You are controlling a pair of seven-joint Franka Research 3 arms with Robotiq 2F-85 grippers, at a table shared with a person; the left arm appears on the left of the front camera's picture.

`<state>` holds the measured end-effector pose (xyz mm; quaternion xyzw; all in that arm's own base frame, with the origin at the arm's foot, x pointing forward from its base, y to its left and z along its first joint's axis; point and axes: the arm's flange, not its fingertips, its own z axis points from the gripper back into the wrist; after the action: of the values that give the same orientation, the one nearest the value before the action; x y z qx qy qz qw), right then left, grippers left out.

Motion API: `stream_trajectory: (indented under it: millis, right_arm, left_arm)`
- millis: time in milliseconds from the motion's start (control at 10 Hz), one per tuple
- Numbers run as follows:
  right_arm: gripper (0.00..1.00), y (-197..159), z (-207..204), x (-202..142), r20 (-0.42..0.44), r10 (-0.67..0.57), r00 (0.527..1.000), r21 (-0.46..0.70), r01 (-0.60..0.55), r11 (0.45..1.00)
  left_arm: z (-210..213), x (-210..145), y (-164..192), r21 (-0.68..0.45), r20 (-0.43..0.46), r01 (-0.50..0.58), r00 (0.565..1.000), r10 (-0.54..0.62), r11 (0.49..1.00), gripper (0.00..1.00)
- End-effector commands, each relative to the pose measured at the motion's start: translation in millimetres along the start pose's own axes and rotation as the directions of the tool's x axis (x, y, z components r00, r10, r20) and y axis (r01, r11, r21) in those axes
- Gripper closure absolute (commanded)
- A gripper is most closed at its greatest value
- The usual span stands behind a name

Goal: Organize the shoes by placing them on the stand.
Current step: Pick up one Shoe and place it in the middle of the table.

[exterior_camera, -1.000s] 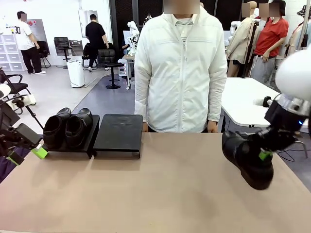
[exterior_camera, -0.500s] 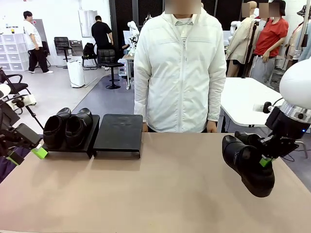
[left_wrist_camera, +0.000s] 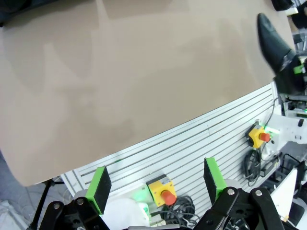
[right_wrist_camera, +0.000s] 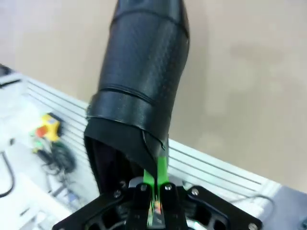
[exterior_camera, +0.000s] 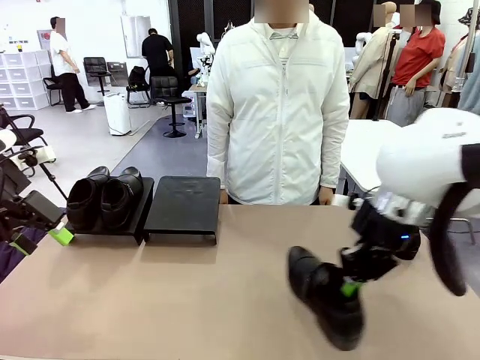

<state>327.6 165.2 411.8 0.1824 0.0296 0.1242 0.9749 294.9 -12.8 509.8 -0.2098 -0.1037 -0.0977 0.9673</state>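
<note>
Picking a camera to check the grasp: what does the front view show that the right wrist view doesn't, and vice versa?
Front view: the stand, two shoes on its left panel, and a person behind the tan tabletop. Right wrist view: green pads pinched on the held shoe's opening rim, and a yellow box with a red button. Both: the right pincer shut on the held shoe, over the tan tabletop.

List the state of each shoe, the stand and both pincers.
left pincer: open, holding nothing
right pincer: shut on the held shoe at its collar
held shoe: tilted, over the table
two other shoes: side by side on the stand, left panel
stand: at the table's far left, right panel without shoes
</note>
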Motion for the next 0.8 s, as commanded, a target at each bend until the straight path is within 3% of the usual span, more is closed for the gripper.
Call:
stream_trajectory:
  millis: [0,100,300,700]
  right_arm:
    - [1.0,39.6,-46.6,-24.9,0.127,-0.037,0.991,0.108,0.024,0.994]
    - [1.0,62.5,-62.8,-18.4,0.127,-0.051,0.991,0.153,0.031,0.988]
    - [1.0,83.8,-95.7,-0.6,0.075,-0.083,0.994,0.137,0.072,0.988]
    - [1.0,86.1,-123.5,30.2,0.161,-0.118,0.98,0.18,0.088,0.98]
  left_arm:
    - [2.4,0.1,1.6,0.004,-0.007,0.002,1.0,-0.002,1.0,0.0]
    - [2.4,0.1,1.6,0.004,-0.007,0.002,1.0,-0.002,1.0,0.0]
    - [2.4,0.1,1.6,0.004,-0.007,0.002,1.0,-0.002,1.0,0.0]
    - [2.4,0.1,1.6,0.004,-0.007,0.002,1.0,-0.002,1.0,0.0]
